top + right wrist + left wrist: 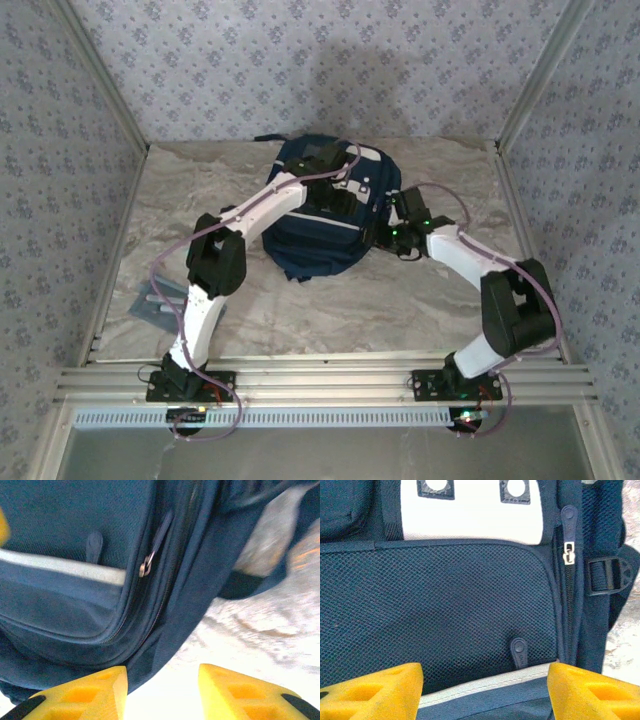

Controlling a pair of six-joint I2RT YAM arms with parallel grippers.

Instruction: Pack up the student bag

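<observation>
The large navy-blue fabric student bag (312, 248) lies upper-centre on the marble tabletop (400, 305), and with the left hand (484, 680) and right hand (162, 672) both spread and empty, a closure missing the metal zipper pull (145, 569) may pinch fabric and drag the bag.

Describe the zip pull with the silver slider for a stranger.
Find the navy student bag on the marble table, then its mesh pocket. In the left wrist view, right of the mesh runs a zip; the zip pull sits there, joined to a silver slider, unlike the plain dark tab low on the mesh.
</observation>
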